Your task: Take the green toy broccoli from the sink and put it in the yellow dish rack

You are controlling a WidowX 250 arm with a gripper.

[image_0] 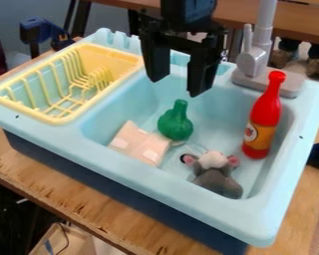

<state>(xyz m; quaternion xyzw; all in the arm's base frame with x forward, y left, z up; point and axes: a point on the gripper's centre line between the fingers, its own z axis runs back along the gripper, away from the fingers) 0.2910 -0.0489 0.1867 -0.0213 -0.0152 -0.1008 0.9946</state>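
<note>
My gripper (179, 84) hangs above the back of the light blue toy sink (122, 167), its two fingers apart with nothing between them. Below it in the basin stands a green, bulb-shaped toy (175, 124) with a narrow neck. To its left lies a beige, box-like piece (139, 143) with pale patches. A grey plush mouse (217, 175) with pink ears rests toward the basin's front right. Against the right side leans a red bottle (264, 117) with an orange label.
A yellow dish rack (70, 121) sits in the sink unit's left part. The grey faucet (254, 60) rises at the back right edge. The wooden table (89, 201) extends in front, and a blue clamp (37, 31) is at the upper left.
</note>
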